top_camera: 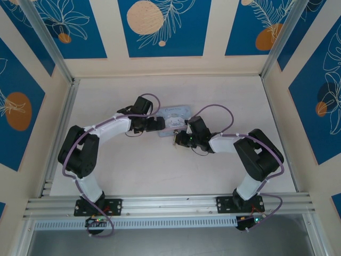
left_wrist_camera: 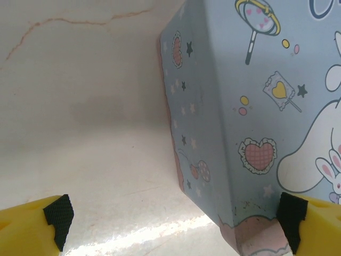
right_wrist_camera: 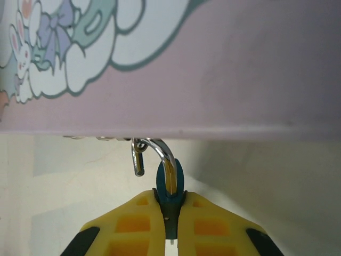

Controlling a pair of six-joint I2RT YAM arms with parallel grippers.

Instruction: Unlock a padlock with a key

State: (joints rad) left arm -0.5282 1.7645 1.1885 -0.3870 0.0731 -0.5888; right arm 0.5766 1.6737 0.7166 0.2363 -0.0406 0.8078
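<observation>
My right hand (right_wrist_camera: pixel 169 207) is pinched shut on the padlock (right_wrist_camera: pixel 169 184). Its two yellow fingers (right_wrist_camera: pixel 136 224) press the narrow blue body edge-on, just under the tin (right_wrist_camera: pixel 224 69). The steel shackle (right_wrist_camera: pixel 155 146) curves up out of the body to the tin's lower edge, where it seems to pass through a small loop. Its other leg hangs free beside the body rather than seated in it, so I judge the lock to be open or close to it. A thin pale sliver pokes out below the body between my fingers; whether that is the key I cannot tell.

I expect the lock to handle as a hard, light, slick thing. It is stiff metal with nothing to crush, but it is so small that it could twist or squirt out from between the fingers. The flat faces of the body are the place to hold, as now, leaving the shackle free to swing.

My left hand (left_wrist_camera: pixel 176 221) stands wide with the tin's corner between its fingers. One black pad (left_wrist_camera: pixel 290 218) is at the tin's face and the other is well off over bare tabletop (left_wrist_camera: pixel 80 133). From above, the left hand is at the left side of the tin and the right hand at its near side, mid-tabletop
</observation>
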